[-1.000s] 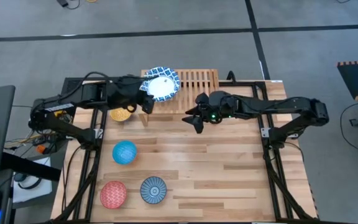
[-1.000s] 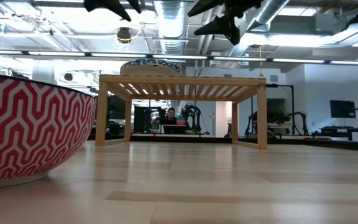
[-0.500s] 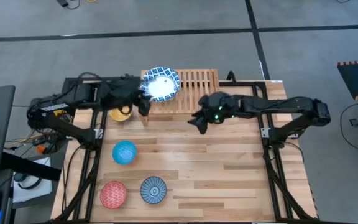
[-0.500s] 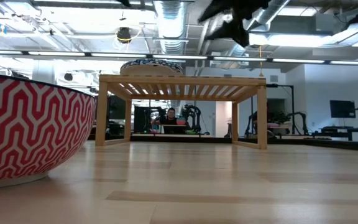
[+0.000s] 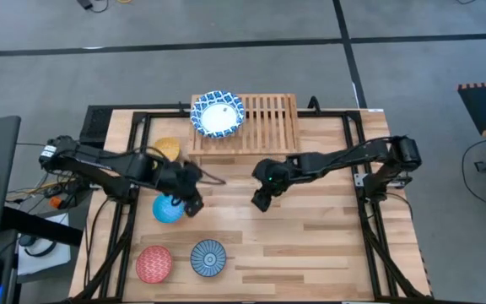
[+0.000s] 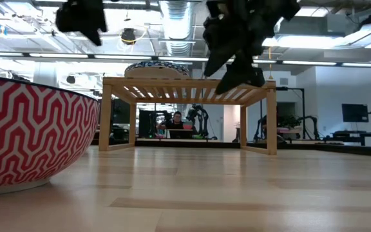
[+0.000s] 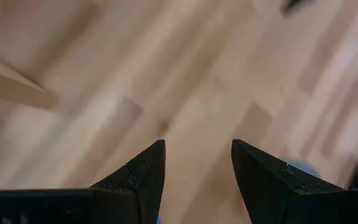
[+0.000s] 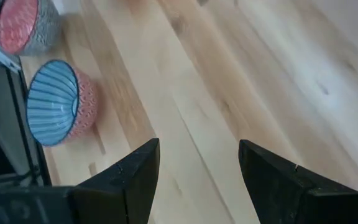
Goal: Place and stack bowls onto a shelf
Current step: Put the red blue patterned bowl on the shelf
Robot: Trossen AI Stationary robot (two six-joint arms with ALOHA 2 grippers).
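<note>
With a blue-and-white bowl (image 5: 218,116) already on the shelf's (image 5: 264,118) left end, the small ones are next. Left gripper (image 5: 191,201), jaws apart and empty, hangs just beside the light blue bowl (image 5: 168,208) near the surface's left edge; yellow bowl (image 5: 167,149) sits behind it. Right gripper (image 5: 260,199), jaws apart, waits mid-surface. Judgement: centre one jaw inside the rim, descend straight, avoid nudging. Red bowl (image 5: 153,263) and dark blue bowl (image 5: 208,257) wait at the front-left corner.

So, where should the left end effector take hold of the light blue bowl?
By the rim, coming from above. The light blue bowl stands upright and open on the table, so one finger can go inside the wall and one outside. The left end effector, open, hovers at its edge.
</note>
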